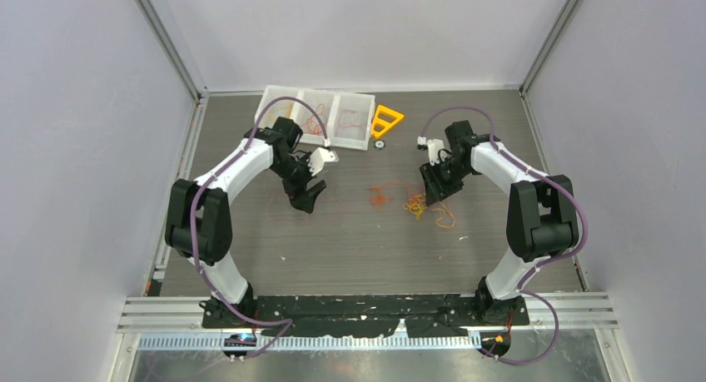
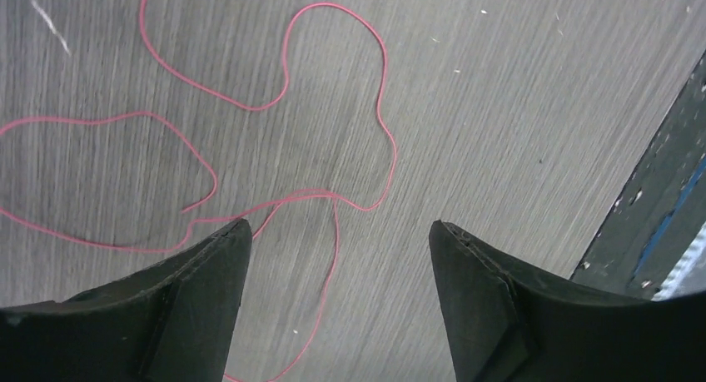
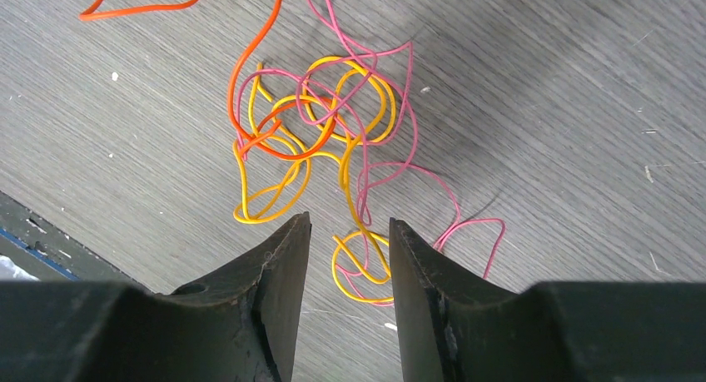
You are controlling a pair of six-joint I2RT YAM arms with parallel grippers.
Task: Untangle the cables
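Note:
The cables lie on the grey table in separate parts. A tangled clump [image 3: 320, 128] of yellow, pink and orange strands sits in front of my right gripper [image 3: 350, 219], and it also shows in the top view as a clump [image 1: 419, 205]. The right jaws stand apart, with a yellow loop [image 3: 360, 265] on the table between them, untouched. An orange strand [image 1: 379, 195] lies bunched to the left of the clump and runs on into it. A single thin red strand [image 2: 283, 82] curls loosely on the table under my left gripper [image 2: 340, 225], which is wide open and holds nothing.
A white three-compartment tray [image 1: 316, 116] stands at the back, with an orange-yellow plastic triangle [image 1: 386, 120] and a small dark round thing [image 1: 380, 145] beside it. A dark rail [image 2: 658, 207] runs along the table's near edge. Grey walls enclose three sides.

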